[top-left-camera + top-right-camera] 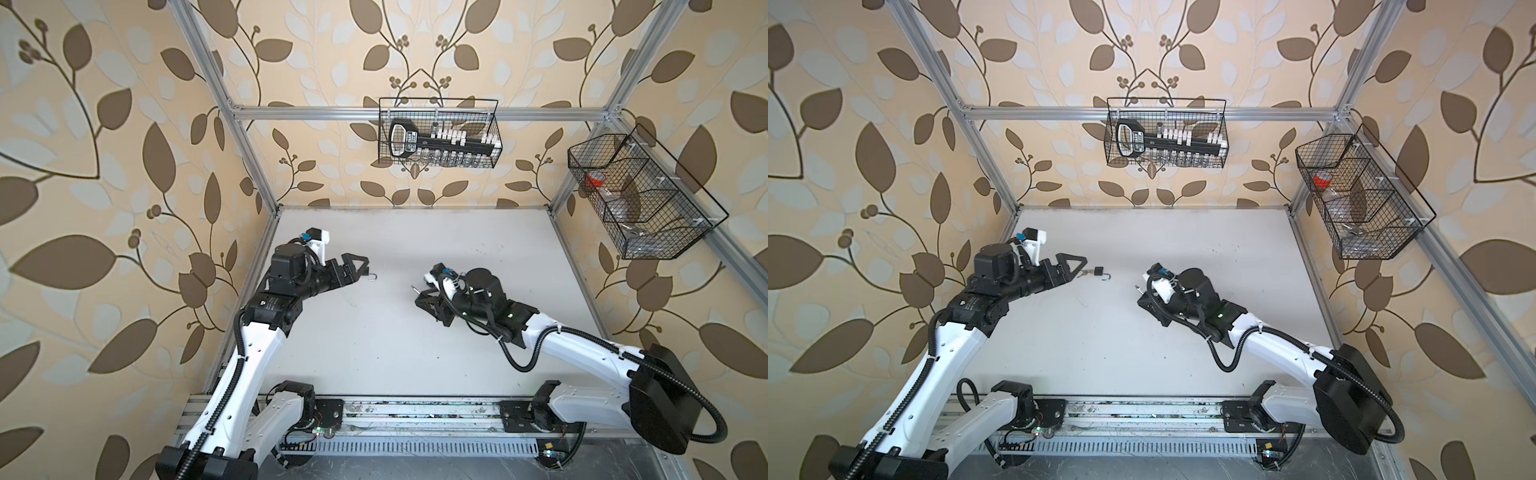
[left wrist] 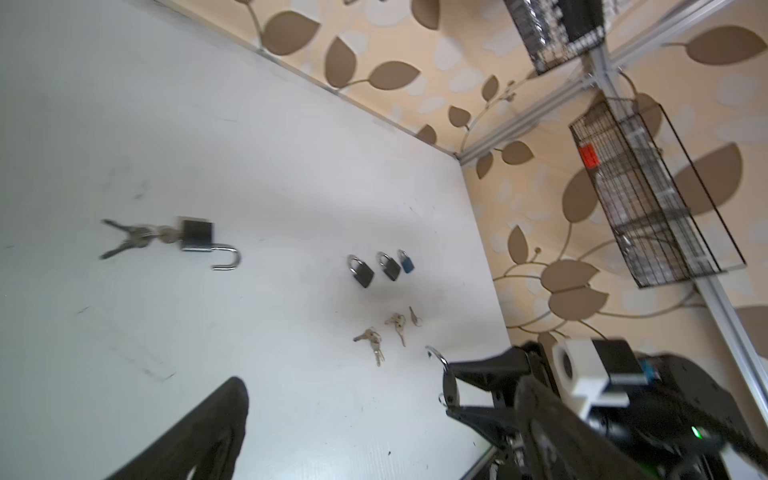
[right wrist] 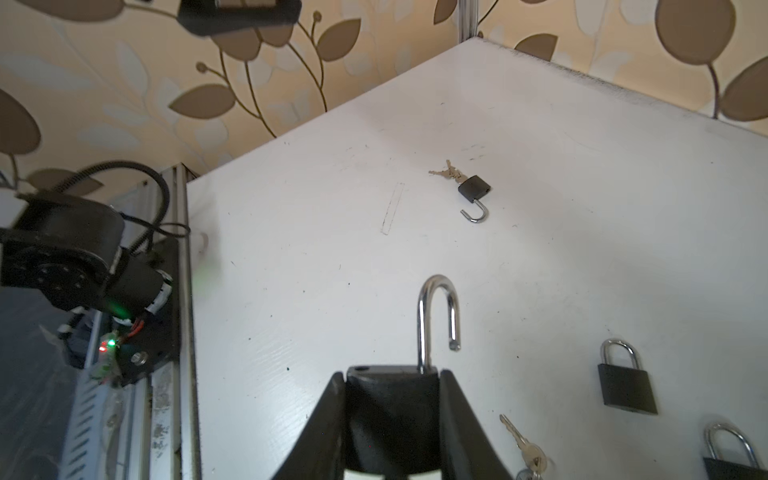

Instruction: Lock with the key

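Plainly the right pincer (image 3: 392, 375) clamps a black padlock (image 3: 392, 401) whose silver shackle (image 3: 422, 328) stands open above the white worktop (image 3: 291, 249); the left pincer (image 1: 1079, 271) gapes empty. Line the shackle tip over its hole before pressing.

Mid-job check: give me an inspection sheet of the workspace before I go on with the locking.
Surface: white table, lightly scuffed.
Job's things: open padlock held in the right pincer, shackle sprung; second open padlock lying by the left pincer, key bunch at its base, seemingly inserted.
Clutter: three shut padlocks and loose keys on the table near the right pincer.
Grippers: left pincer open, empty; right pincer shut on the open padlock.
Cables: black conduit along both arms, clear of the locks.
Surroundings: back basket and side basket hung on the frame; leaf wallpaper.
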Robot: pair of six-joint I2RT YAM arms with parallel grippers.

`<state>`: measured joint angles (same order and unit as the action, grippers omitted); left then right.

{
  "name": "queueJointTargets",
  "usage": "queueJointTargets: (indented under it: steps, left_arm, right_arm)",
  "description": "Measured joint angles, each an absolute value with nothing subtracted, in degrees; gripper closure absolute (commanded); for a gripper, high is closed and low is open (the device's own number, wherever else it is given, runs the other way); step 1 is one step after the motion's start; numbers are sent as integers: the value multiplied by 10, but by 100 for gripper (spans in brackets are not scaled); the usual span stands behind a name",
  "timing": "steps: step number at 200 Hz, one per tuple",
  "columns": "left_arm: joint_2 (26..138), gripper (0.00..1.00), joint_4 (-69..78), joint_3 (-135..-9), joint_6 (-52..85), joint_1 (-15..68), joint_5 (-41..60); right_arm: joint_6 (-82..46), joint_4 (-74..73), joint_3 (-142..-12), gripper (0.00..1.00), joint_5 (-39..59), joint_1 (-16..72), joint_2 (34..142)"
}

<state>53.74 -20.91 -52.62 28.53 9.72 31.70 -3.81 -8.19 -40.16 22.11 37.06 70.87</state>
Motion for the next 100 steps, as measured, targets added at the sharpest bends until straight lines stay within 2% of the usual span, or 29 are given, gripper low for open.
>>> queueJointTargets:
  steps: [14, 36, 69, 100]
  left_arm:
    - [553, 6, -174, -521, 284, 131, 337]
    - [579, 18, -123, -520, 286, 159, 371]
    - [614, 31, -84, -525, 273, 195, 410]
    - [637, 37, -66, -528, 267, 230, 447]
  right_arm:
    - [-51, -87, -399, 100, 281, 325, 707]
    - [-64, -88, -396, 100, 365, 284, 705]
    - [-69, -88, -398, 100, 466, 276, 695]
    - [-72, -84, -417, 100, 533, 276, 700]
